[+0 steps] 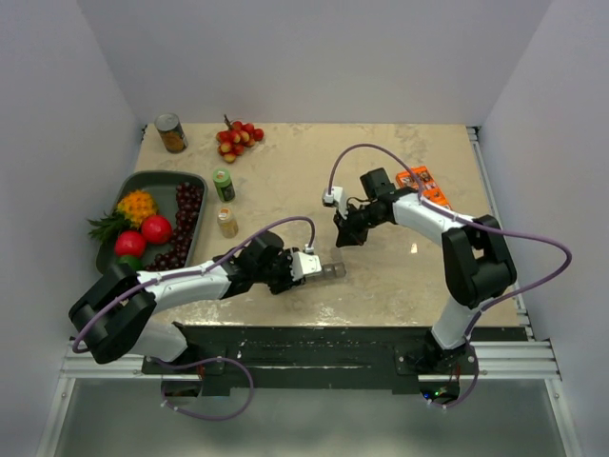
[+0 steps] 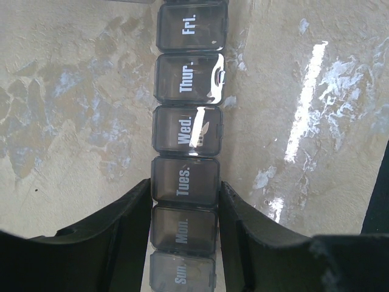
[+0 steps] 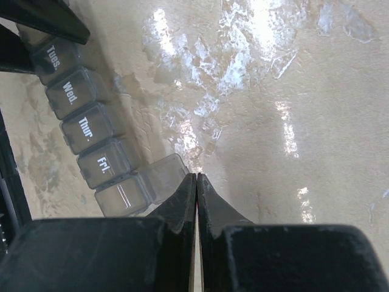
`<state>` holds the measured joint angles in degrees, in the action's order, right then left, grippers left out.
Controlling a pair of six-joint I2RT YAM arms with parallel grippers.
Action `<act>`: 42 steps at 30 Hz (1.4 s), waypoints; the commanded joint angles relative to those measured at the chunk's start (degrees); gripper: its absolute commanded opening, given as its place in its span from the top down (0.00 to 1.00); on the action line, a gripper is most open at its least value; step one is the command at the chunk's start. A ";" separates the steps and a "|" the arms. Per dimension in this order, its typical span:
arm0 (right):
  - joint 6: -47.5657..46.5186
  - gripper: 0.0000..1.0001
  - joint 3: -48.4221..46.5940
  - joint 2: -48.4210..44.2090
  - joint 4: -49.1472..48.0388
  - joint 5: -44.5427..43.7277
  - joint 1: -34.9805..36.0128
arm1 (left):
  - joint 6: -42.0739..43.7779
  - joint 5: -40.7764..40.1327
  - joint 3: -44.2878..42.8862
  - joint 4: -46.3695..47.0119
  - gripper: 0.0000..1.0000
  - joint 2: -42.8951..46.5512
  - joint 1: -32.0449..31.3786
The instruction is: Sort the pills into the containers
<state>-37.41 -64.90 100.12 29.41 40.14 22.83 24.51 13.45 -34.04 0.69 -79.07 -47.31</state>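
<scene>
Left gripper [image 2: 185, 188] is clamped across the strip [image 2: 188, 79] at Tues, close to one end, near-middle of the table. Right gripper [image 3: 196, 177] is pinched together on nothing, with its tips just beside the end flap [image 3: 164, 173] past Fri. The risk: a poke out there levers the strip and it twists in the grip. The pills [image 1: 226, 222] sit in their bottle [image 1: 226, 227] off left by the tray [image 1: 143, 181] — a crooked strip could mean spills.

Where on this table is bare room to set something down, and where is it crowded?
Free: the far middle of the beige table, between the red-yellow berry cluster and the flat orange packet; also the near right, between the dark-grey plastic pill strip and the right arm. Crowded: the left, around the dark fruit tray and green-capped bottle.
</scene>
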 commanded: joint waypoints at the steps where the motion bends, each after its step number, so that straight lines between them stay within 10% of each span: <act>1: 0.06 0.95 -2.68 -2.73 1.34 -0.15 -0.76 | -0.96 0.26 -2.78 4.41 1.00 -1.69 0.55; 6: 2.07 0.79 -1.21 -14.84 -1.27 -3.13 -4.63 | -0.96 -1.58 -5.68 5.37 0.99 -6.18 2.22; 9: 3.66 0.30 5.37 -22.38 -7.14 -6.38 -5.51 | -0.87 -4.13 -8.49 5.73 0.86 -9.96 2.75; 11: 4.01 0.22 8.64 -24.61 -9.79 -5.52 -6.83 | -1.04 -5.36 -10.42 5.90 0.71 -12.59 2.84; 20: 1.47 0.21 9.53 -24.62 -6.82 1.25 -11.23 | -6.84 -9.06 -10.87 7.22 0.15 -10.59 2.84; 31: 2.25 0.11 11.47 -27.61 -9.28 2.57 -12.63 | -32.82 -13.26 -13.58 -6.64 0.01 13.31 15.04; 42: 0.23 0.11 9.71 -24.00 -5.41 4.24 -12.81 | -39.10 -22.06 -22.46 -26.61 0.01 7.36 34.56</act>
<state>-36.23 -54.08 77.34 24.01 42.22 10.31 -10.83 -5.17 -53.32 -17.78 -67.37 -16.25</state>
